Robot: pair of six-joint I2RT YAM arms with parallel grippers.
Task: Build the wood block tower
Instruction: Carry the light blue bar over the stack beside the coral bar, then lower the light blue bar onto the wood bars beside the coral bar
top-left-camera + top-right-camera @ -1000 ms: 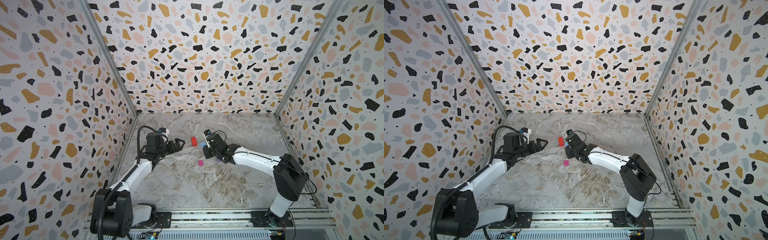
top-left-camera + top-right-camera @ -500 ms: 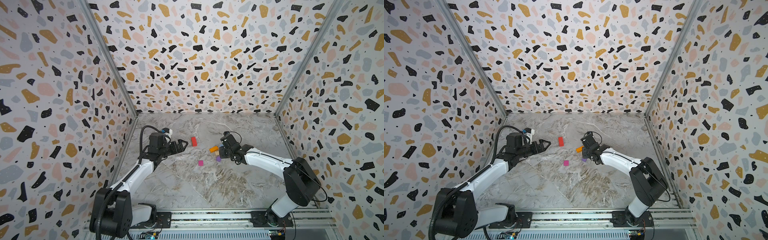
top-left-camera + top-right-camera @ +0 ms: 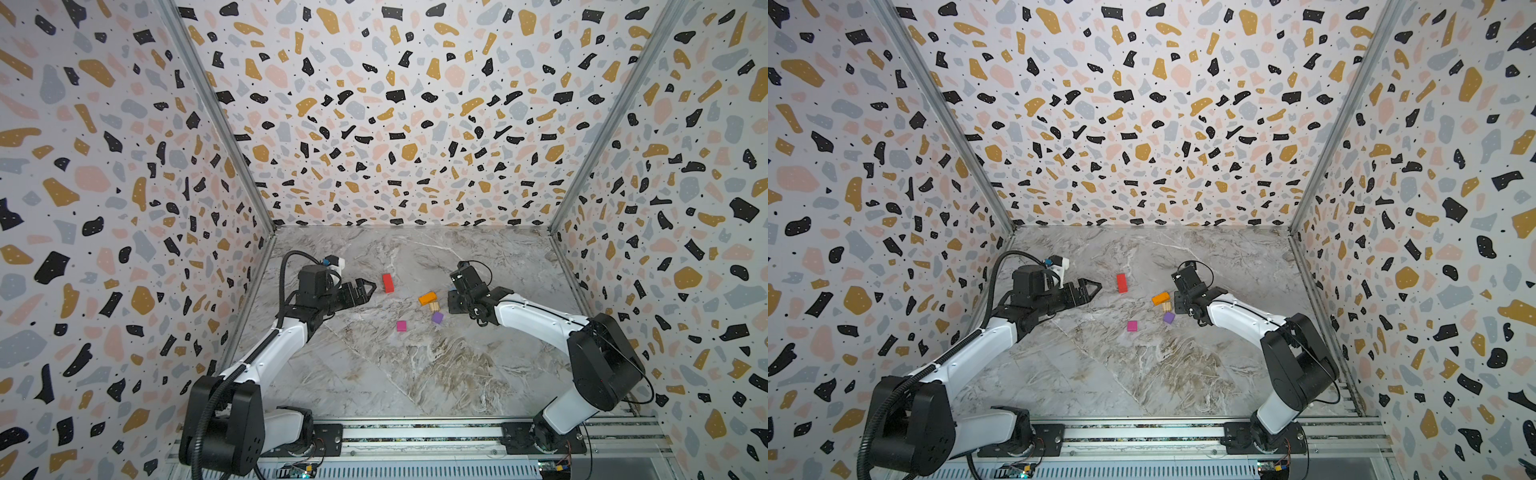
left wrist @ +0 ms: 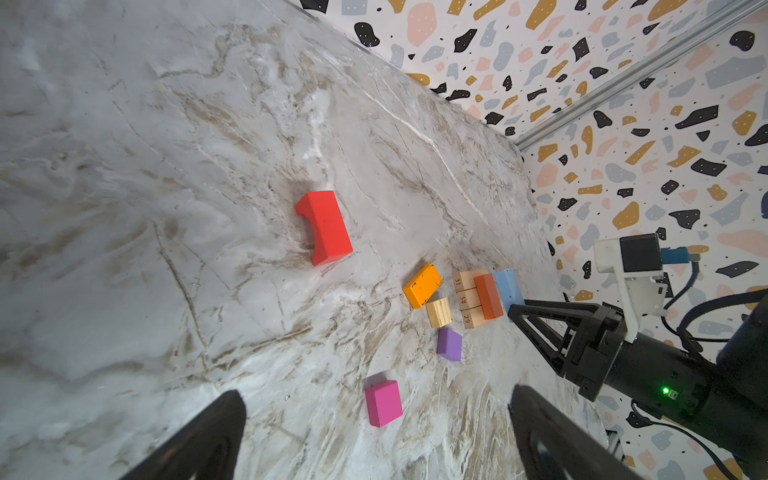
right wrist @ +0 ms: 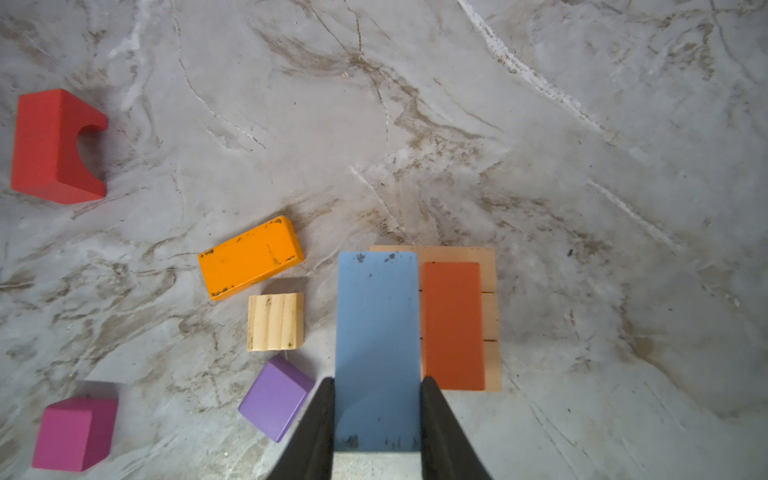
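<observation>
Currently right gripper [image 5: 377,384] clamps scuffed blue bar [image 5: 376,324] beside rust-orange bar [image 5: 453,324].

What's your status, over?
Right claw shut on blue block, beside rust block on tan base. Left claw open, empty. Loose tan cube close beside base.

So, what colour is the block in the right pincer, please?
The block is light blue; the right wrist view shows it best.
</observation>
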